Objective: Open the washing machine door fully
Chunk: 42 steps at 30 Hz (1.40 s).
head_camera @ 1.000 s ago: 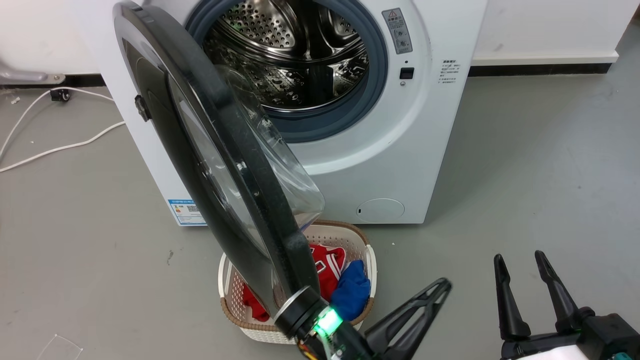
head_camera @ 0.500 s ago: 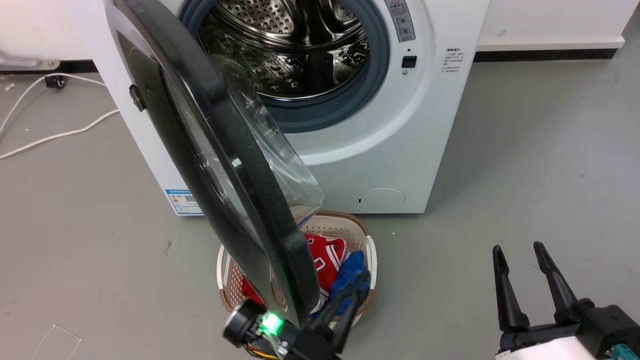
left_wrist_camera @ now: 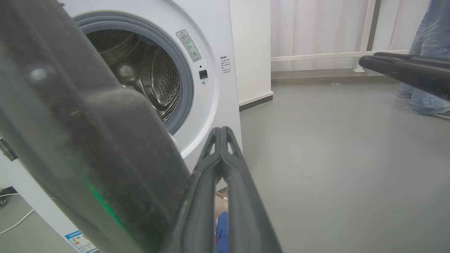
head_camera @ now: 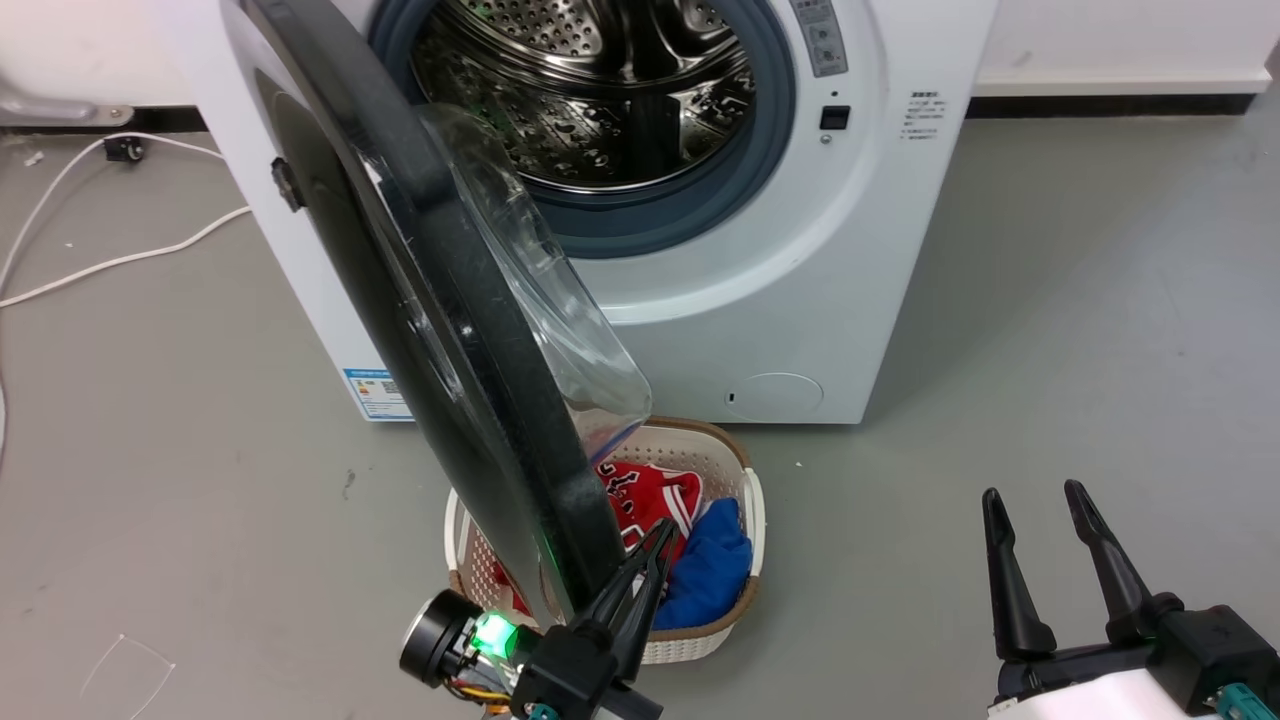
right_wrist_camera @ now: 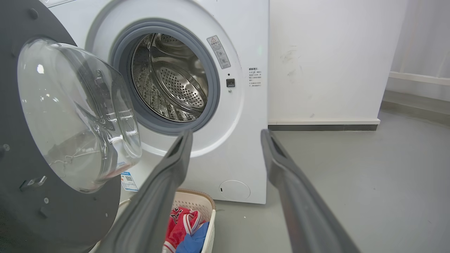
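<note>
Grey flr (head_camera: 1100, 300), white wall (right_wrist_camera: 327, 52)

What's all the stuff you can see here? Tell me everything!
washing machine: one, white, in the middle
washing machine door: one, black with clear glass bowl, swung partly open at left
drum: one, shiny steel, inside the machine
basket: one, cream, on the floor before the machine
red cloth: one, red, in the basket
blue cloth: one, blue, beside the red cloth
cable: one, white, floor at left
person's legs: one pair, blue jeans, far right of left wrist view
left hand: one, dark, shut, by the door's lower edge
right hand: one, dark, open, lower right
</note>
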### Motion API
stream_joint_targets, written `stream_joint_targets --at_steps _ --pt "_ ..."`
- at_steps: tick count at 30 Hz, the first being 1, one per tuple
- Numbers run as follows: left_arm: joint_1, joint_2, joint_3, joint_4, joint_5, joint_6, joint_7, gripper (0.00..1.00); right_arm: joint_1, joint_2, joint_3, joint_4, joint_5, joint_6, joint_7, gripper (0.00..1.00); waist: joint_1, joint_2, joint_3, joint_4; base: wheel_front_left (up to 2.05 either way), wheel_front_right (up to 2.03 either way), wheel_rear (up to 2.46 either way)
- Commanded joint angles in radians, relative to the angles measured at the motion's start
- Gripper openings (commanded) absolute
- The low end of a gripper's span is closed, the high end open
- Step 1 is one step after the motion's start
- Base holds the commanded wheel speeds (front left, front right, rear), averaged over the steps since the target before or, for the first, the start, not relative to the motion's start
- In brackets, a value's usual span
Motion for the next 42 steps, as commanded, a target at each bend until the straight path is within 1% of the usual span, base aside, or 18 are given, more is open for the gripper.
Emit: stream_joint_targets --at_steps 1,6,12,22,27,32,37,42 --pt "0.006 0.025 0.045 0.016 -0.002 0.018 0.005 0.0 -0.006 0.003 0.002 0.003 -0.006 0.0 -0.002 1.0 0.0 0.0 -0.004 0.01 0.0 0.0 0.0" --pt "0.039 0.026 0.068 0.008 0.001 0.024 0.005 0.0 0.008 0.003 0.004 0.009 -0.004 0.0 -0.002 1.0 0.0 0.0 -0.014 0.047 0.0 0.0 0.0" --pt "0.079 0.026 0.084 -0.016 0.006 0.027 0.005 0.0 0.024 0.003 0.005 0.012 0.003 0.0 -0.002 1.0 0.0 0.0 -0.021 0.108 0.0 0.0 0.0" --pt "0.14 0.053 0.174 -0.044 -0.006 0.06 0.004 0.0 0.021 0.003 0.007 0.017 0.003 0.0 -0.002 1.0 0.0 0.0 -0.013 0.202 0.0 0.0 0.0" --pt "0.152 0.062 0.256 -0.056 -0.02 0.087 0.004 0.0 0.007 0.003 0.008 0.017 -0.002 0.0 -0.002 1.0 0.0 0.0 0.004 0.231 0.0 0.0 0.0" --pt "0.148 0.078 0.365 -0.055 -0.047 0.103 0.004 0.0 -0.007 0.003 0.009 0.013 -0.01 0.0 -0.002 1.0 0.0 0.0 0.026 0.24 0.0 0.0 0.0" --pt "0.138 0.085 0.484 -0.04 -0.08 0.103 0.004 0.0 -0.026 0.003 0.008 0.009 -0.018 0.0 -0.002 1.0 0.0 0.0 0.054 0.234 0.0 0.0 0.0" --pt "0.125 0.073 0.586 -0.032 -0.093 0.109 0.004 0.0 -0.043 0.003 -0.001 0.005 -0.028 0.0 -0.002 1.0 0.0 0.0 0.09 0.229 0.0 0.0 0.0"
